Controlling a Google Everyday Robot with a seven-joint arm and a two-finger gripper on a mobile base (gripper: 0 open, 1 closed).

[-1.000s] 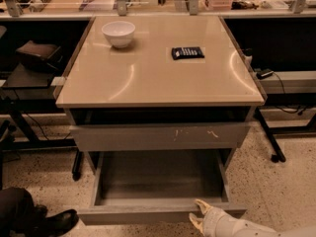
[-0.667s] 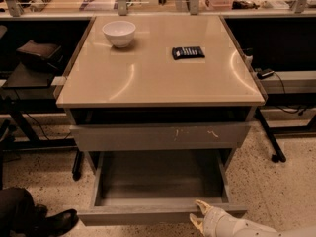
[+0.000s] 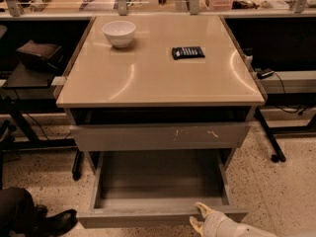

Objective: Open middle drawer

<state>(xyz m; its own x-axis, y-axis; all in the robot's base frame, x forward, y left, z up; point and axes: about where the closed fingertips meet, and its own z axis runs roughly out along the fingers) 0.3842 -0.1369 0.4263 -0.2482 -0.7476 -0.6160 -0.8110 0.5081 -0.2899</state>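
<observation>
Nothing had visibly shifted since a second before: the gripper (image 3: 198,217) sat at the bottom edge of the view, right of centre, its two pale fingers spread apart, the upper fingertip against the top lip of the middle drawer (image 3: 138,218) front. That drawer stood pulled well out towards the camera, its grey tray exposed, directly left of and behind the gripper. Above it the scuffed drawer front (image 3: 160,136) stayed shut. On the tan tabletop (image 3: 148,78) rested a white bowl (image 3: 119,33) and a black packet (image 3: 188,52).
</observation>
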